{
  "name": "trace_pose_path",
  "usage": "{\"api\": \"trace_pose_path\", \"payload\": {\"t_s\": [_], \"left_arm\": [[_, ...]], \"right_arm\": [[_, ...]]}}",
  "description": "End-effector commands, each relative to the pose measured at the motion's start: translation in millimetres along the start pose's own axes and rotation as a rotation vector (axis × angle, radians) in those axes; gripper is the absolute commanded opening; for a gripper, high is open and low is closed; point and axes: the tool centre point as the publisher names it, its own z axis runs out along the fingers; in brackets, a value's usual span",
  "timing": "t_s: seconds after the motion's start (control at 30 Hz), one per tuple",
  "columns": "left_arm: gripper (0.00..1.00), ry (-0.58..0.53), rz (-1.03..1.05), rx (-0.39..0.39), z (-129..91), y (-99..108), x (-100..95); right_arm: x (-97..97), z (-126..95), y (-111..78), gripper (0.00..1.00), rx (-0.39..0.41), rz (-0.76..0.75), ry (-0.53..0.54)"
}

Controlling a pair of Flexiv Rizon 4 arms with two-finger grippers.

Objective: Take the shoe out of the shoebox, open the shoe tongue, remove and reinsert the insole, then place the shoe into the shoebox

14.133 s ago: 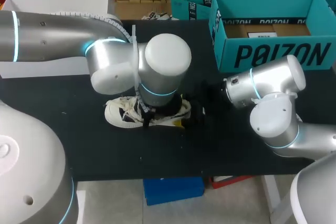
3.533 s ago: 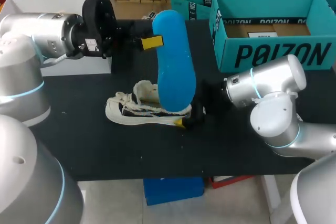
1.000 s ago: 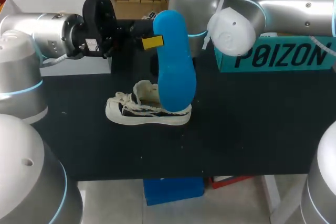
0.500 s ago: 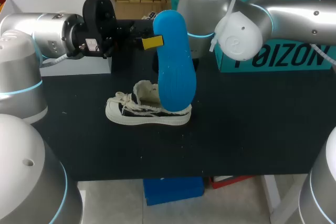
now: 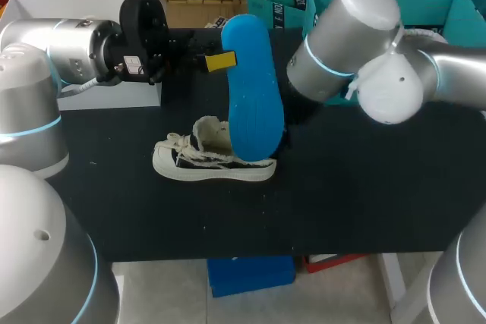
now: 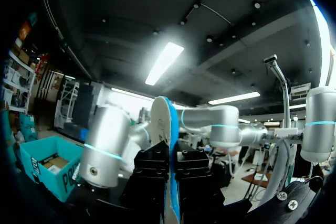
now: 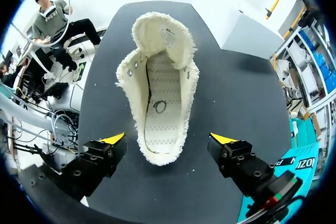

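A white canvas shoe (image 5: 213,161) stands upright on the black table (image 5: 349,202). Above it my left gripper (image 5: 215,61) is shut on a blue insole (image 5: 254,104), which hangs upright with its lower end at the shoe's heel. In the left wrist view the insole (image 6: 160,116) shows edge-on between the black fingers of the left gripper (image 6: 171,157). My right arm (image 5: 342,39) reaches in beside the insole, its gripper hidden there. The right wrist view looks into the shoe (image 7: 160,93); my right gripper (image 7: 168,139) is open, with its fingertips (image 7: 113,139) on either side of the heel, apart from it.
The teal shoebox (image 5: 456,1) stands open at the back right, partly behind my right arm. A second teal box (image 5: 277,1) sits behind it to the left. A white box (image 5: 83,5) stands at the back left.
My right arm has risen a little, over the shoe's heel end. The left arm has lifted the insole, and the shoe has kept still.
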Motion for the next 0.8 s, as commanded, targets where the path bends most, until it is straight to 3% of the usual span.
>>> {"api": "trace_pose_path", "payload": {"t_s": [0.03,0.3,0.8], "left_arm": [[0.00,-0.003,0.002,0.000,0.7,1.3,0.7],[0.00,-0.003,0.002,0.000,0.7,1.3,0.7],[0.00,-0.003,0.002,0.000,0.7,1.3,0.7]], "right_arm": [[3.8,5.5,-8.8,1.00,-0.185,-0.005,0.003],[6.1,15.3,-14.8,1.00,-0.309,0.013,-0.004],[11.1,33.3,-24.2,1.00,-0.359,0.054,0.001]]}}
